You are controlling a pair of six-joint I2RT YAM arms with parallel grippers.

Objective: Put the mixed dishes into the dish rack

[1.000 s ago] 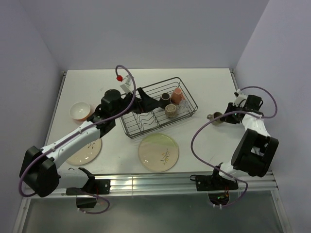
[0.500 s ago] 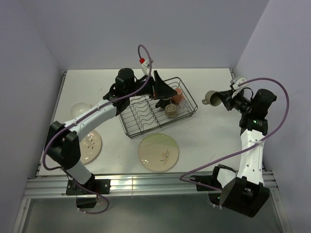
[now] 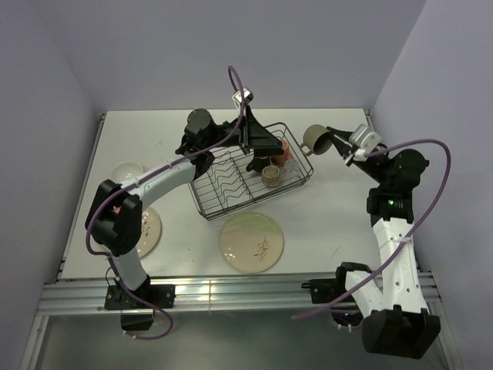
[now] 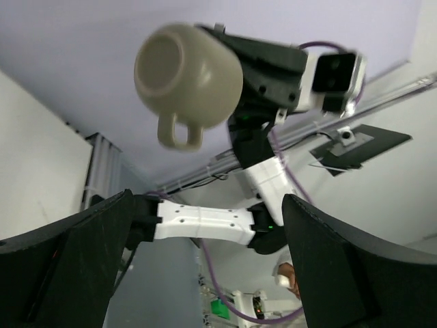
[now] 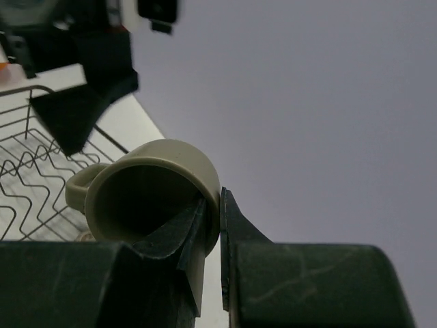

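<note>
status: loading is partly done.

- the worktop [image 3: 331, 216] carries three dishes that are not yet loaded.
- the dish rack [image 3: 231, 185] sits at the centre of the top view, set at a slant. its wavy plate dividers hold no plate.
- the green-tinted plate [image 3: 251, 241] lies flat just below the rack, at lower centre.
- the pink-tinted plate [image 3: 150, 235] lies flat at lower left, half hidden by the left arm.
- the bowl [image 3: 125, 171] stands at mid left, well apart from the rack.
- the pink mug [image 3: 283, 150] and the brown mug [image 3: 270, 176] stand inside the rack at its right end. the left pincer [image 3: 263, 145] covers part of that end, so you cannot tell whether more than the mugs and the clear glass is loaded there.
- the olive mug [image 3: 315, 139] is in the air, just beyond the rack's upper right corner, tipped on its side with the handle hanging down in the left wrist view.
- a clear glass stands inside the rack, next to the pink mug.

judged remainder: one mug to set down, then the bowl and both plates.

arm pose:

- the left arm reaches from lower left across to the rack's right end. its pincer is released, jaws wide apart, holding nothing, and faces the olive mug.
- the right arm stands tall at the right of the frame, wrist raised and bent toward the rack. the right pincer [image 3: 333, 140] is clenched on the olive mug's wall, one finger inside the rim and one outside.
</note>
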